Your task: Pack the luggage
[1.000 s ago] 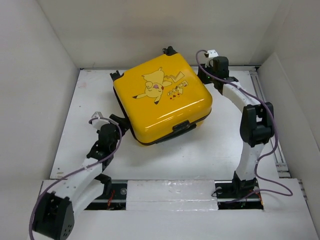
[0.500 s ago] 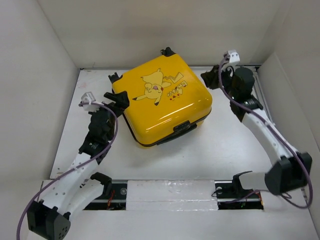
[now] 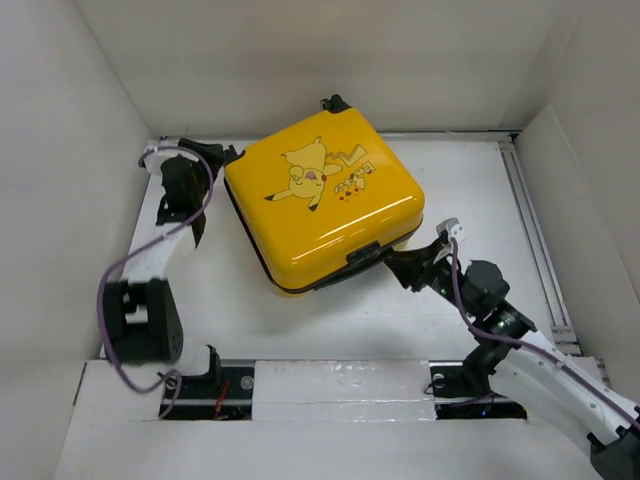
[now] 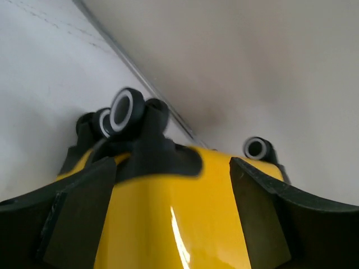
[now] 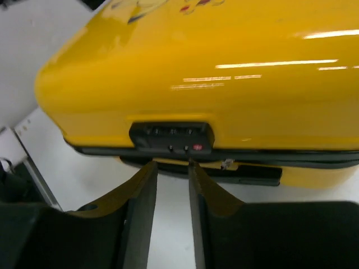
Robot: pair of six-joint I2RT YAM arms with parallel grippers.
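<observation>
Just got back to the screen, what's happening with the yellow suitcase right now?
The luggage lies shut on the table, print side up. The left gripper is at its far-left corner by the wheels, jaws spread wide in front of the shell. The right gripper points at the combination lock on the near edge, jaws nearly together with nothing between them.

The luggage (image 3: 322,200) is a small glossy yellow hard-shell case with a cartoon print. It lies flat and closed on the middle of the table (image 3: 470,200), turned diagonally, its black lock (image 3: 362,254) toward the table's near edge.
</observation>
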